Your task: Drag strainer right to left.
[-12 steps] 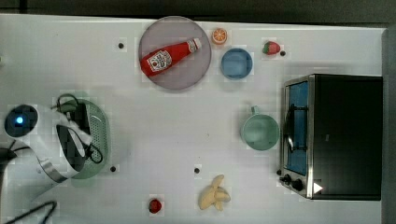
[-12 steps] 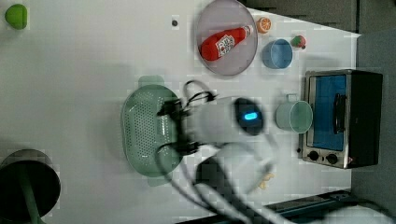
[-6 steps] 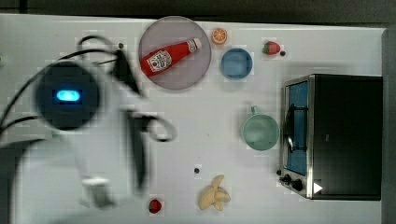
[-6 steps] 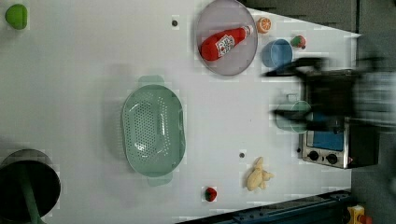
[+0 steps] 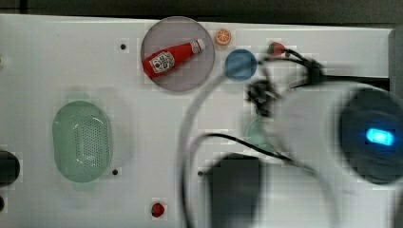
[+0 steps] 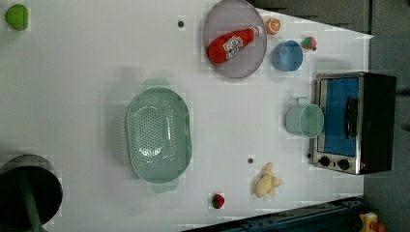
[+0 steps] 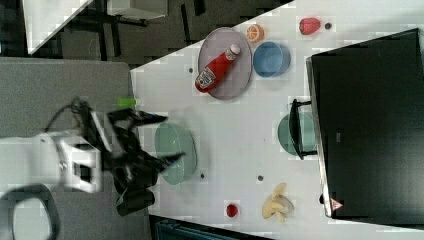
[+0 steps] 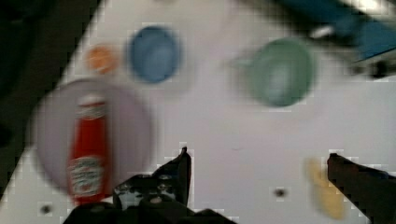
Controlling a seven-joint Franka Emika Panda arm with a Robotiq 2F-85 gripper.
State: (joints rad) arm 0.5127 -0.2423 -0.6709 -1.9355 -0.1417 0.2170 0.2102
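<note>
On white table [image 6: 72, 72]: strainer [image 6: 158, 135] near left view's centre, toaster oven [image 6: 355, 123] at right.

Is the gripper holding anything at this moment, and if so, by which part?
Nothing is held. The gripper is open with only bare table between its fingers, and the strainer sits alone on the table.

The gripper [image 8: 259, 161] is hanging with its two dark fingers [image 8: 180, 165] spread wide and nothing between them. In the top view, the blurred white arm [image 5: 309, 128] is filling the region from three to five o'clock.
</note>
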